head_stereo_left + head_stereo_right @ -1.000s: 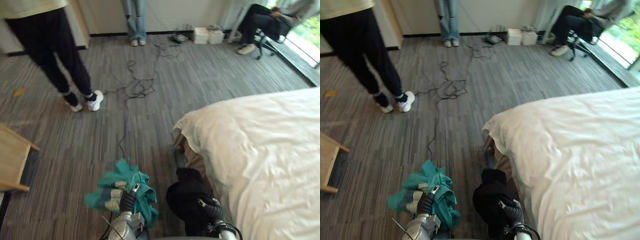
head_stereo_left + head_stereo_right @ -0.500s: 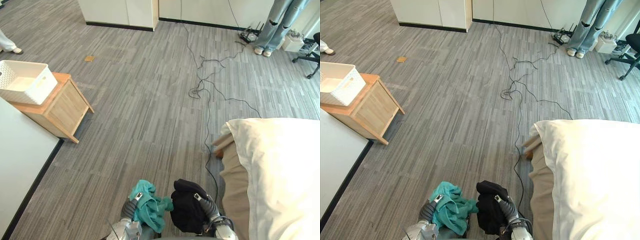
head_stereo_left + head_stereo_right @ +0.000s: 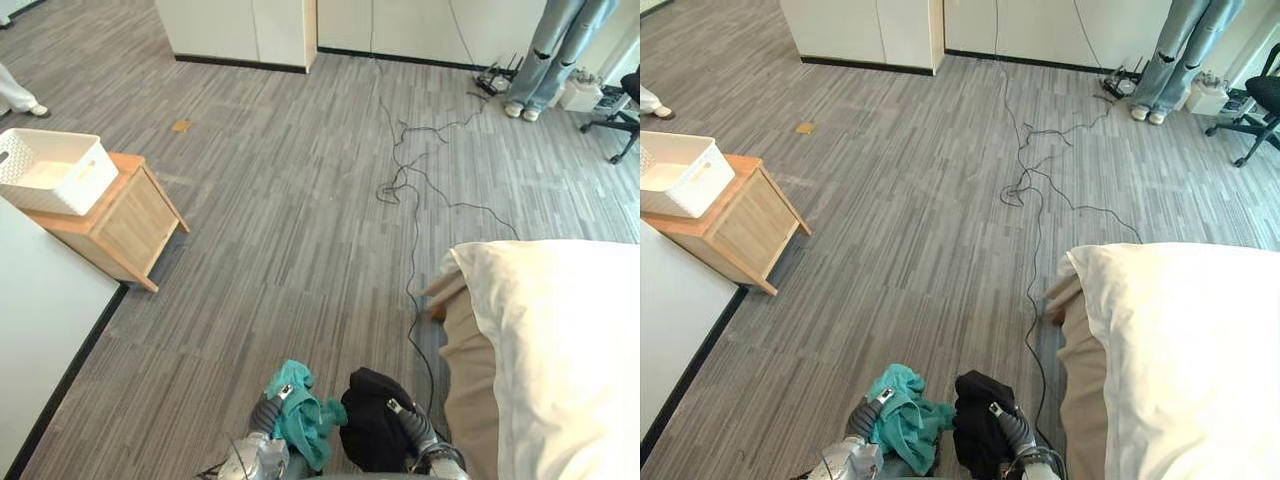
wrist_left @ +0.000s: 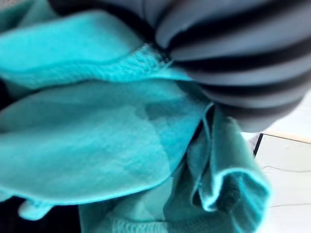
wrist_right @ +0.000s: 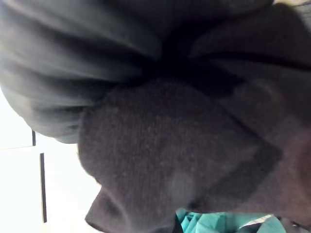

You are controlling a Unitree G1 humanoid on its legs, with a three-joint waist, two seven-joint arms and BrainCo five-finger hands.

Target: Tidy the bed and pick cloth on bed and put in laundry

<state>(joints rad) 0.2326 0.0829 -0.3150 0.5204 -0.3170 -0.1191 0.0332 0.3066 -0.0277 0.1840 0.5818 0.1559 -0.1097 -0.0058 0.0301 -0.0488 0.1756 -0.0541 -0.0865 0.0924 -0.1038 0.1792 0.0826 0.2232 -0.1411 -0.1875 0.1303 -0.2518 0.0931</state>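
1. Two cloths are low and near me. The teal cloth (image 3: pixel 305 425) is bunched at my left hand (image 3: pixel 266 415). The black cloth (image 3: pixel 368 428) is bunched at my right hand (image 3: pixel 413 428). They hang right beside each other, up off the floor.
2. Each hand's ribbed finger shows on top of its cloth. Both hands are closed on their cloths.
3. Both cloths look soft, light and floppy. I think they will not break, but a loose end could slip down and drag. The best place to hold looks like the thick middle of each bunch, not a thin edge.
4. The bed (image 3: pixel 560 350) is near on my right. It has a white cover, and its tan side (image 3: pixel 468 370) faces me. No cloth shows on the part of the bed I can see.
5. A white flat thing (image 3: pixel 40 330) with a dark edge is near on my left.
6. A bit farther on the left is a small wooden table (image 3: pixel 120 215). A white basket (image 3: pixel 55 170) sits on top of it. I think that is the laundry basket.
7. The grey floor (image 3: pixel 280 230) from me to the table looks open. Only the table's corner sticks out toward my path.
8. Far away are pale cupboards (image 3: pixel 250 30) and a small tan scrap (image 3: pixel 181 126). A person's legs (image 3: pixel 545 55) are far right, beside a chair (image 3: pixel 622 108).
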